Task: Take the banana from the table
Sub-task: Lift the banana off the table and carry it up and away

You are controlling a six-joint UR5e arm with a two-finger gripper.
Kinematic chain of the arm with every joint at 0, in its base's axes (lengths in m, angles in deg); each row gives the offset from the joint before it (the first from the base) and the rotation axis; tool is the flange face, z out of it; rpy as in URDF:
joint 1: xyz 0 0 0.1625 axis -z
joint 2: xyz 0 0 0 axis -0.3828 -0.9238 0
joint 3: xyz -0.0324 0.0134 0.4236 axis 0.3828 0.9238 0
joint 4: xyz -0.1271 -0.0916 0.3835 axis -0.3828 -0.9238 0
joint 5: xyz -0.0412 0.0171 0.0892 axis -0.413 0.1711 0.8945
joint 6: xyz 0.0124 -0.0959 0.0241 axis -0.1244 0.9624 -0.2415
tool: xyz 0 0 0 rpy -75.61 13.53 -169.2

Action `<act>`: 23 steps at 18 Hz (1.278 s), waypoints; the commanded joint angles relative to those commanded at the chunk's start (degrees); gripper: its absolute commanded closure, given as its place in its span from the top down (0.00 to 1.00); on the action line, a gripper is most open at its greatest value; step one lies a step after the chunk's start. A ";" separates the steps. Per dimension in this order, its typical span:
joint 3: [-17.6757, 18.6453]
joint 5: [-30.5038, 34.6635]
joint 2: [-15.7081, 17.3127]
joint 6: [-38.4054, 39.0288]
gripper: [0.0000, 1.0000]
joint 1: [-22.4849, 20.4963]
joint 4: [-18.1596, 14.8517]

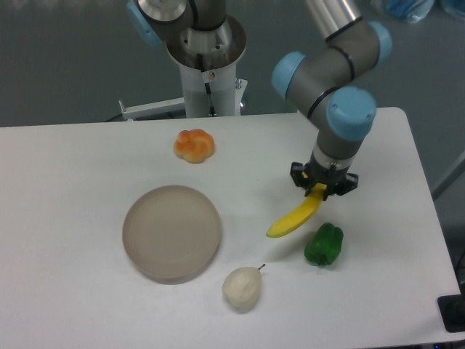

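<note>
While the gripper (pixel 320 190) pinches one end of the banana (pixel 296 216), its other end points down toward the table (pixel 73 218). A pepper (pixel 324 244) sits just beside it.

Surface: white table (pixel 73 189), rounded corners.
Centre-left: round grey-beige plate (pixel 171 232).
Rear: orange bun (pixel 194 145).
Front: whitish pear (pixel 242 288).
Right: green pepper (pixel 323 244) lay beside banana (pixel 294 217).

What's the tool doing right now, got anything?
Tool: closed on the upper end of the banana; whether it is off the table cannot be told.
</note>
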 joint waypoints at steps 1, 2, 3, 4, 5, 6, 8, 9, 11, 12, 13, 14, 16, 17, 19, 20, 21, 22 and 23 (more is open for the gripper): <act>-1.95 0.00 -0.44 -0.44 0.00 -0.09 -1.95; -3.71 0.00 -0.88 -1.23 0.00 -0.27 -3.54; -6.34 -0.18 -1.84 -2.20 0.00 -0.36 -4.77; -8.10 -0.18 -2.63 -2.55 0.00 -0.45 -5.48; -10.64 -0.18 -4.12 -3.43 0.00 -0.79 -6.53; -11.89 -0.09 -4.74 -4.57 0.00 -1.15 -7.24; -12.43 0.26 -5.71 -9.47 0.00 -1.67 -7.33; -12.77 0.26 -6.32 -11.76 0.00 -2.11 -7.25; -14.00 0.43 -8.25 -16.51 0.00 -3.08 -7.07; -14.88 0.44 -9.22 -19.14 0.00 -3.26 -6.98; -15.84 0.44 -10.19 -21.95 0.00 -3.43 -6.98; -16.64 0.44 -10.89 -24.33 0.00 -3.87 -6.98; -18.22 0.35 -11.77 -28.65 0.00 -4.31 -7.07; -18.40 0.43 -11.95 -30.31 0.00 -4.40 -6.98; -18.75 0.44 -12.39 -33.22 0.00 -4.49 -6.98; -18.75 0.52 -12.48 -34.19 0.00 -4.66 -6.98; -18.67 0.52 -12.48 -34.72 0.00 -4.75 -7.07; -18.75 0.52 -12.48 -34.81 0.00 -4.84 -7.07; -18.75 0.52 -12.48 -34.81 0.00 -4.84 -7.07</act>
